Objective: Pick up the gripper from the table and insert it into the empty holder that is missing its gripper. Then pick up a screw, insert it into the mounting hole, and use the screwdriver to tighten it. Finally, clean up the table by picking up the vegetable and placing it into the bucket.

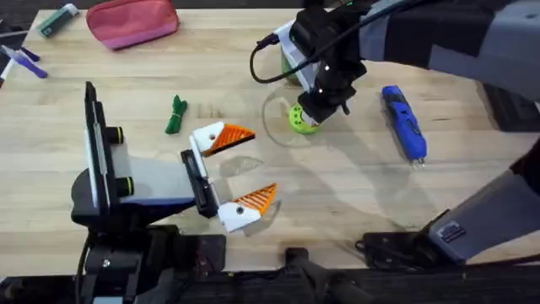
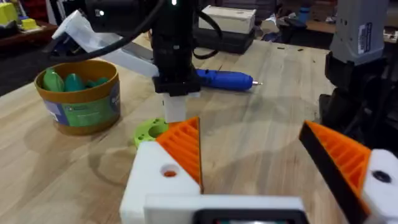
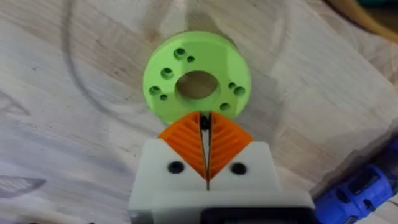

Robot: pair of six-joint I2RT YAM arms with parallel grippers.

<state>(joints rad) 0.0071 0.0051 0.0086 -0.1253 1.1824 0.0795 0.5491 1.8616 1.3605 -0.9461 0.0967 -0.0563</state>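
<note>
My left gripper (image 1: 261,162) lies low over the table, open, with an orange ribbed gripper pad (image 2: 185,146) in each white holder (image 2: 155,186). The farther holder's mounting hole (image 2: 169,172) shows orange inside. My right gripper (image 3: 204,118) is shut, its tips just above the edge of a lime-green ring disc (image 3: 196,78). A small dark speck sits between its pads; I cannot tell what it is. The blue screwdriver (image 1: 405,122) lies to the right of the disc. The dark green vegetable (image 1: 175,114) lies left of centre. The gold-brown bucket (image 2: 78,99) holds green items.
A pink pouch (image 1: 131,21) and several markers (image 1: 34,51) lie at the far left edge. The right arm (image 1: 405,38) and its cable (image 1: 270,72) cross over the far middle of the table, above the bucket. Bare wood lies between the disc and the front edge.
</note>
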